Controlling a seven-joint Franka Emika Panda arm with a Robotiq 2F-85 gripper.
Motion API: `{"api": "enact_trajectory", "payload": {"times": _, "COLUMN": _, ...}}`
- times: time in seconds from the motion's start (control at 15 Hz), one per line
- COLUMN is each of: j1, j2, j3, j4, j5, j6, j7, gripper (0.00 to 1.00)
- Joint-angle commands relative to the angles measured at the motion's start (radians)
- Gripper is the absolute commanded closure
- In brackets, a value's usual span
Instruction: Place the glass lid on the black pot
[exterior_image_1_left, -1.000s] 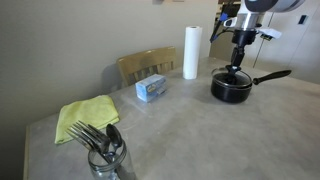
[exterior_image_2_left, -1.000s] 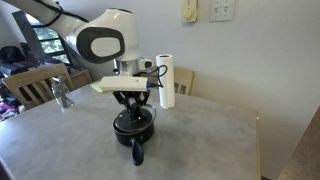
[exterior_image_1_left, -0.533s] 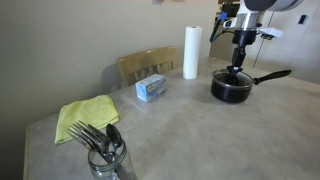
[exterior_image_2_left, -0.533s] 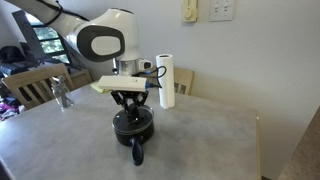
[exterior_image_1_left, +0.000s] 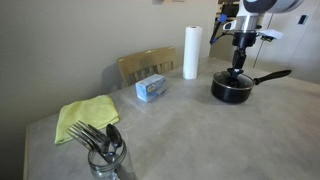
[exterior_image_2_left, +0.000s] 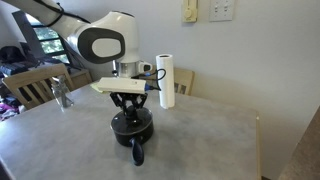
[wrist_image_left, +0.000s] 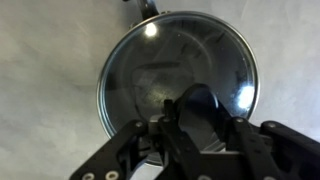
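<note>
The black pot (exterior_image_1_left: 230, 90) (exterior_image_2_left: 132, 128) stands on the table, its long handle (exterior_image_1_left: 272, 75) sticking out sideways. The glass lid (wrist_image_left: 150, 70) with its metal rim lies flat on the pot and covers it; the lid also shows in an exterior view (exterior_image_2_left: 132, 119). My gripper (wrist_image_left: 195, 125) (exterior_image_1_left: 237, 68) (exterior_image_2_left: 132, 108) hangs straight above the pot's centre. Its fingers are closed on the lid's dark knob. The knob is partly hidden by the fingers in the wrist view.
A white paper towel roll (exterior_image_1_left: 190, 52) (exterior_image_2_left: 166, 80) stands behind the pot. A blue box (exterior_image_1_left: 151, 88), a green cloth (exterior_image_1_left: 87, 116) and a glass jar of cutlery (exterior_image_1_left: 105, 150) (exterior_image_2_left: 62, 95) stand further along the table. A wooden chair (exterior_image_1_left: 145, 65) is at the table's edge.
</note>
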Motion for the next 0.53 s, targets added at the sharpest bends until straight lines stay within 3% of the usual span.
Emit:
{"api": "enact_trajectory", "payload": {"times": 0.0, "j1": -0.002, "j2": 0.003, "j3": 0.003, "j4": 0.011, "j5": -0.002, "j6": -0.035, "j7": -0.006, "gripper": 0.57}}
{"api": "enact_trajectory", "payload": {"times": 0.07, "j1": -0.001, "j2": -0.006, "j3": 0.003, "j4": 0.006, "j5": -0.001, "j6": -0.036, "j7": -0.003, "gripper": 0.35}}
{"api": "enact_trajectory", "payload": {"times": 0.4, "j1": 0.01, "j2": -0.066, "j3": 0.015, "j4": -0.011, "j5": 0.012, "j6": -0.046, "j7": 0.015, "gripper": 0.02}}
{"api": "enact_trajectory", "payload": {"times": 0.47, "j1": 0.014, "j2": -0.082, "j3": 0.019, "j4": -0.016, "j5": 0.015, "j6": -0.051, "j7": 0.023, "gripper": 0.0}}
